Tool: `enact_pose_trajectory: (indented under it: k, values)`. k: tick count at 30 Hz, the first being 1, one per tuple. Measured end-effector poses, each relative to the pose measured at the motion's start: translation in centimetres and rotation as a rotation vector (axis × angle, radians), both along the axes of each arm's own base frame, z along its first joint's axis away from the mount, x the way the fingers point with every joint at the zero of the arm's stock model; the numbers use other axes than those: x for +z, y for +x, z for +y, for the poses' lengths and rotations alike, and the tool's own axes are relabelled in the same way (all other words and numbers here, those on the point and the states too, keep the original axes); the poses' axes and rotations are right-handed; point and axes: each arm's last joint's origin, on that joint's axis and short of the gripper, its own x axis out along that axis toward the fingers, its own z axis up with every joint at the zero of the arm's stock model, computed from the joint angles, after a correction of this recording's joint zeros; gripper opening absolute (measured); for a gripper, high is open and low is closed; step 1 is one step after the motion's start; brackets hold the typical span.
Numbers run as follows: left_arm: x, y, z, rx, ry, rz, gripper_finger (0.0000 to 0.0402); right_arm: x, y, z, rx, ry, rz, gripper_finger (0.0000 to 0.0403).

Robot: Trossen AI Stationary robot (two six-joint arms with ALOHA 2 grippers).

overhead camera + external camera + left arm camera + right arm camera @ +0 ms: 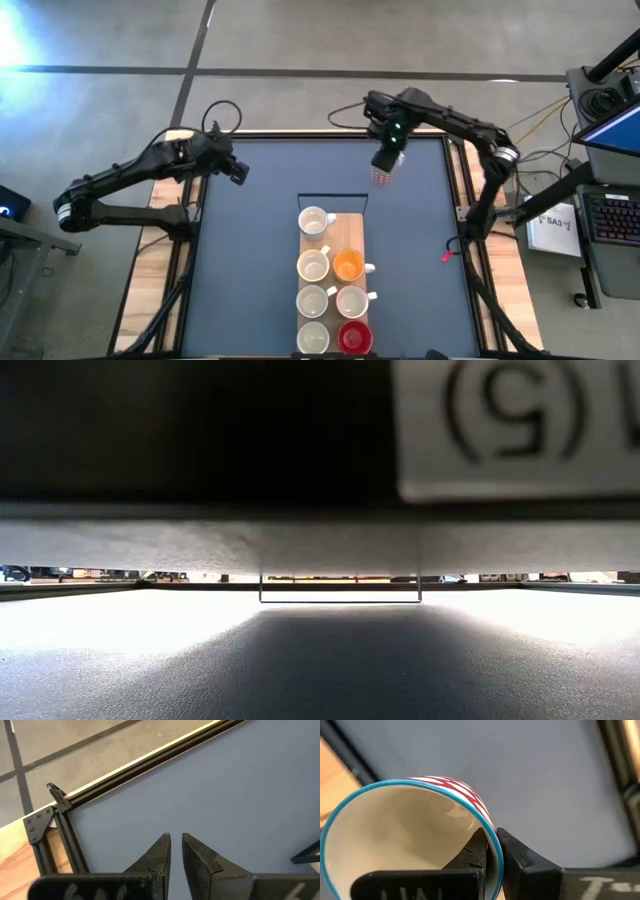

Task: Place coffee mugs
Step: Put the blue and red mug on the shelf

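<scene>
A wooden board (345, 232) in the table's near middle carries several coffee mugs: plain white and cream ones such as the far one (315, 221), an orange one (348, 265) and a red one (354, 337). They all stand on their bases, mouths up. My right gripper (386, 163) hangs over the far middle of the blue mat, shut on a white mug with red stripes and a blue rim (395, 835). My left gripper (176, 840) waits over the far left of the mat, its fingers nearly together with nothing between them. My right gripper pinches the striped mug's wall at the blue rim (493, 851), with one finger inside the mug and one outside. The fingers come from above, pointing down. The mug hangs below them, mouth upward and somewhat tilted, clear of the mat.
A thin black wire frame (333, 197) stands at the board's far end. Black rails (150, 760) edge the blue mat (250, 260). Bare mat lies left and right of the board. In the low view a dark object with a white label (515, 425) blocks most of the picture.
</scene>
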Motion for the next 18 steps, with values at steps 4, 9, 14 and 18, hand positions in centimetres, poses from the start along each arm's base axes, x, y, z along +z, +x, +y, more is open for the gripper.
enact_pose_trajectory:
  k: [4,9,14,18]
  values:
    - [0.2,0.0,-0.5,-0.012,-0.003,-0.027,0.0029,0.5,-1.6,3.4,-0.019,0.006,-0.002,0.0013]
    - [0.4,-0.1,-1.1,-0.041,0.000,-0.041,0.0029,0.6,-2.5,8.4,-0.079,-0.009,-0.068,0.0013]
    - [0.5,-0.3,-1.2,-0.072,0.015,-0.030,0.0029,0.4,-2.0,13.1,-0.150,0.006,-0.149,0.0013]
    - [0.7,-0.6,-1.5,-0.128,0.003,-0.039,0.0029,-0.1,-0.7,15.9,-0.209,0.010,-0.161,0.0013]
